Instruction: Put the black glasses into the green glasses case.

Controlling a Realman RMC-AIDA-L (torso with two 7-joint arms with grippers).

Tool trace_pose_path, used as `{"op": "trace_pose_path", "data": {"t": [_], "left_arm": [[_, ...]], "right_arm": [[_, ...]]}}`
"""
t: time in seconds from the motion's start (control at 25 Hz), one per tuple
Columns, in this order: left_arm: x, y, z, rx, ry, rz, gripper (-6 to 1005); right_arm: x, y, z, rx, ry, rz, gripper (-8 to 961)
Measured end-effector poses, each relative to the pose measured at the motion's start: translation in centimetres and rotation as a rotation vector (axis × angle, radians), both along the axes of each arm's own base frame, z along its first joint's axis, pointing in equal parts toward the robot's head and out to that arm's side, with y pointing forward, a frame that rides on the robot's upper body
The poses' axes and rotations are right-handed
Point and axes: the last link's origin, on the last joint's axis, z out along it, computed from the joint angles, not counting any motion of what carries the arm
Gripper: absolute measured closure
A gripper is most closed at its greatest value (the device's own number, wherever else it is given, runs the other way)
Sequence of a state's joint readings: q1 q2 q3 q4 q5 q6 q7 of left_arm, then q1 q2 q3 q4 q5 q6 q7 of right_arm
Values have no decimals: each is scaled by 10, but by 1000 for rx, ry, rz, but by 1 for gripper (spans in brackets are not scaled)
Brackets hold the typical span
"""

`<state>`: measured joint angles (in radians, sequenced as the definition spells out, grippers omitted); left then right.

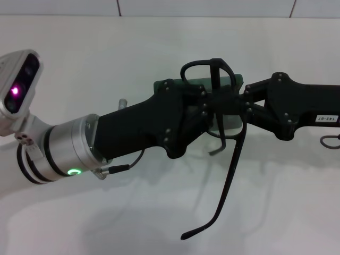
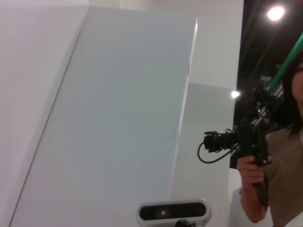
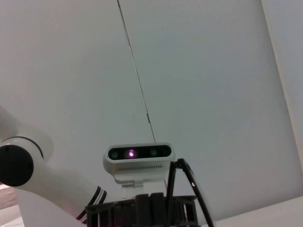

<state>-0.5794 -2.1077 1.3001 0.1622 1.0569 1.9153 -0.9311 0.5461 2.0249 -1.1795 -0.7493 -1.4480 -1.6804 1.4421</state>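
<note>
The black glasses (image 1: 234,159) hang in the air over the middle of the white table, one lens ring up, one temple arm dangling down toward me. My left gripper (image 1: 208,103) comes in from the left and looks shut on the frame near the bridge. Opposite it, my right gripper (image 1: 241,101) reaches in from the right and also looks shut on the frame. The green glasses case (image 1: 159,85) lies on the table behind both grippers, mostly hidden; only its corners show. In the right wrist view a loop of the glasses frame (image 3: 171,182) rises from the gripper.
The white table (image 1: 106,58) spreads all around. The wrist views look upward at white wall panels and the other arm's wrist camera (image 3: 138,153). A person holding a camera rig (image 2: 246,142) stands off to one side.
</note>
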Motion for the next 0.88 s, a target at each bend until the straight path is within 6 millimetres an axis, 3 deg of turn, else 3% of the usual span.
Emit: {"op": "trace_pose_path", "data": {"t": [0.88], "left_arm": [[-1,-6,2,-21,-18,-11,963]], "right_arm": [[5,1,5,24,55,-30,899]]}}
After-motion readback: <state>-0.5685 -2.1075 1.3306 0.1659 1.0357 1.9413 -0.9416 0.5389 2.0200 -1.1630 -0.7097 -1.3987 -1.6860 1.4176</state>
